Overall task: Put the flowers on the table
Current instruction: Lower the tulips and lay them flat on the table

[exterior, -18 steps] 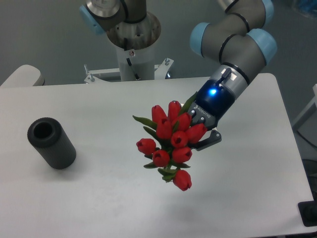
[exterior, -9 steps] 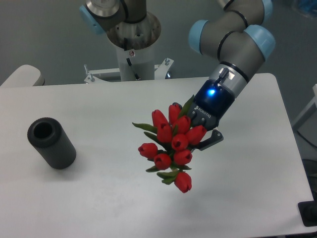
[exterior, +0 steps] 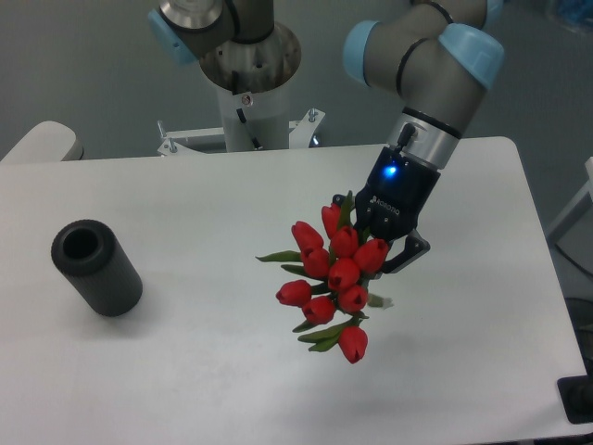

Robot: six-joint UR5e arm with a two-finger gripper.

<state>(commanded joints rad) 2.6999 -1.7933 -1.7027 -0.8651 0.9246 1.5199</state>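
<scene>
- Two-finger gripper [exterior: 375,252] is closed on the stems of the bunch of red tulips with green leaves [exterior: 334,276], held above the smooth white tabletop [exterior: 185,362].
- Risk: releasing at this height could let the blooms drop and bruise.
- Dark grey hollow cylinder [exterior: 95,267] stands well apart.

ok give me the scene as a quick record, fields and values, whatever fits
held object: flowers, red tulips with green leaves
holder: gripper, fingers closed on the stem end, mostly hidden behind the blooms
bunch pose: tilted, blooms toward the camera and lower left
contact with table: none; table is white
other object: dark grey cylinder, standing on the table at left, apart from the bunch
task state: flowers not yet released
</scene>
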